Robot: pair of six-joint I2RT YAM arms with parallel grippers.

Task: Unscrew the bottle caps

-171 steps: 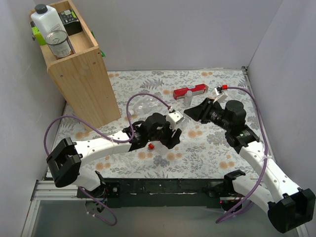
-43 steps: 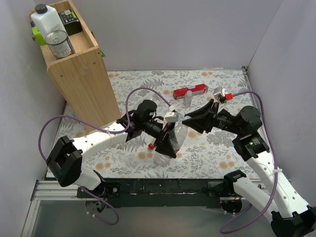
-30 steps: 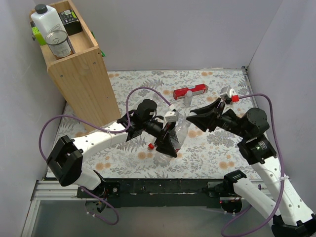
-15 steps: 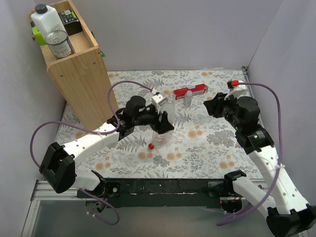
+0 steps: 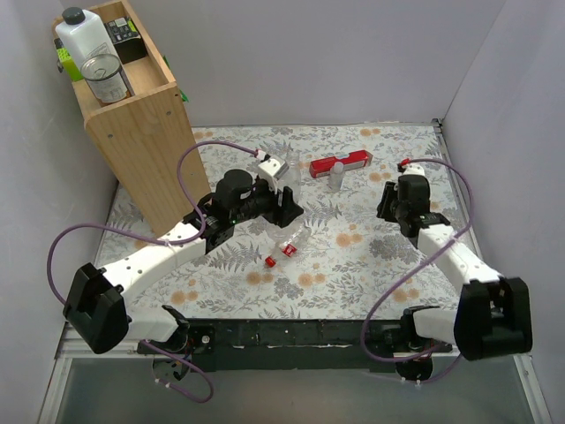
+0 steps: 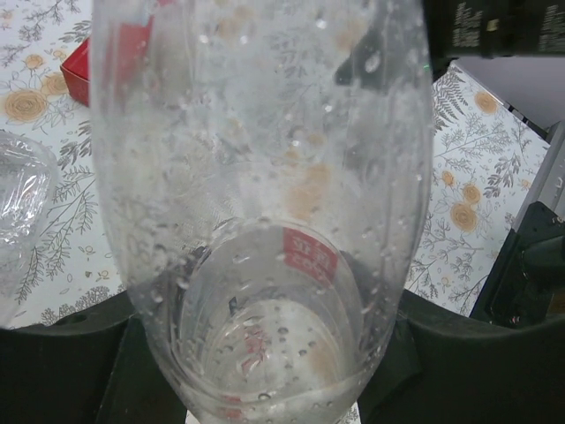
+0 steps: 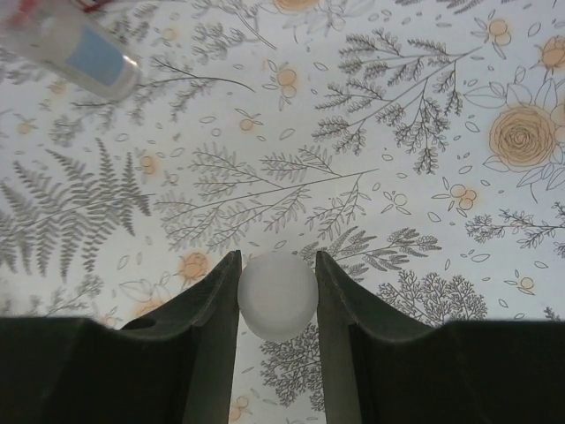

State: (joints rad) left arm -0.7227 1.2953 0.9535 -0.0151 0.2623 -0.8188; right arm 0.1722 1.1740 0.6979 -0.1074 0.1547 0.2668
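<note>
Left side: my left fingers point(image 6: 75, 375) are closed on a clear plastic bottle without a label point(image 6: 265, 177). One finger bears on each flank, and the bottle fills nearly the whole of the left wrist view. Droplets cover its inner wall. In the top view the bottle slants down from the grip toward the floral-patterned counter point(image 5: 371, 265). I cannot tell whether its lower end touches the surface.

Right side: my right fingers point(image 7: 207, 344) are pinched on a small round whitish plastic cap point(image 7: 277, 296). It sits squarely between the two tips and is held over the counter, well apart from the bottle. I cannot tell its height above the surface.

Other cap: a small round red plastic cap point(image 5: 271, 261) sits on the neck of a red-labelled bottle lying on the counter. It is below the gripped bottle and is touched by neither arm.

Surroundings: a long red rectangular box point(image 5: 339, 163) lies toward the far edge of the counter. A small clear vial with a pale blue label point(image 7: 75, 46) is just in front of it. A tall wooden crate point(image 5: 146, 132) occupies the far left corner. It carries a white plastic jug point(image 5: 79, 35) and a metal tin point(image 5: 106, 78). Crumpled clear plastic point(image 6: 19, 199) shows at the left edge of the left wrist view.
</note>
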